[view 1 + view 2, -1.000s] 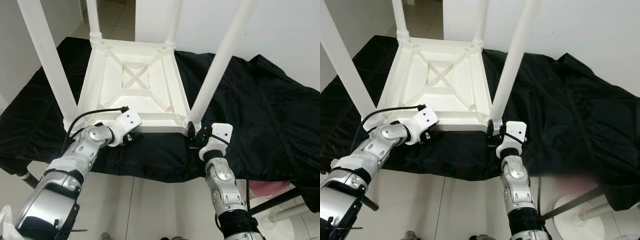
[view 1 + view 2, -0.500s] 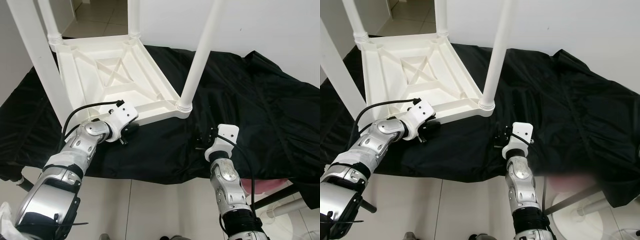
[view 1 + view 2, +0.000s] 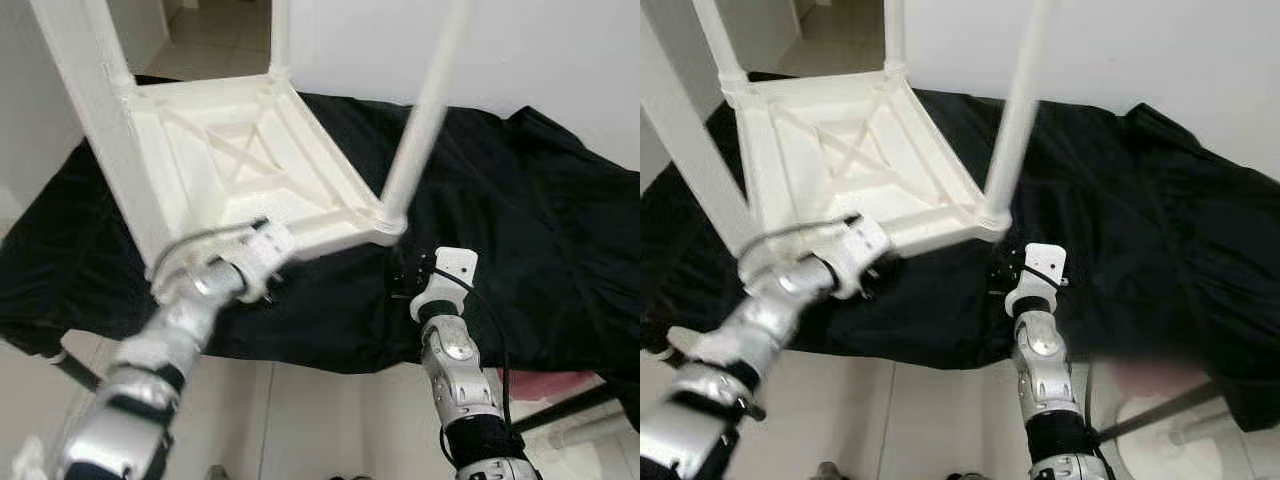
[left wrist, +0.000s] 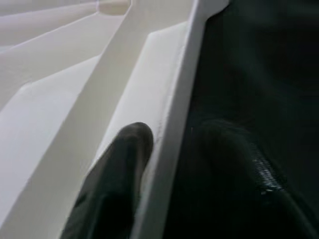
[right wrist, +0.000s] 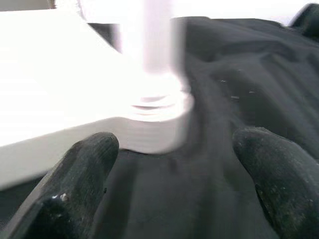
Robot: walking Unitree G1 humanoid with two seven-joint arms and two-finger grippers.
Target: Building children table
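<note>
From your head views, the upturned children's table (image 3: 240,170) lies on the black cloth (image 3: 520,230) with four legs fitted. Left wrist: the left gripper (image 4: 167,164) pinches its rim. Right wrist: the right gripper (image 5: 174,184) gapes empty beside one leg (image 5: 157,55); only righting seems left

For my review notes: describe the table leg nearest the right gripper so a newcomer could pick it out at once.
On the black cloth lies an upturned white table, its four legs pointing up. The leg meant rises from the corner just ahead of the open right gripper. Unlike the near rim, held by the left gripper, nothing grips this leg.
</note>
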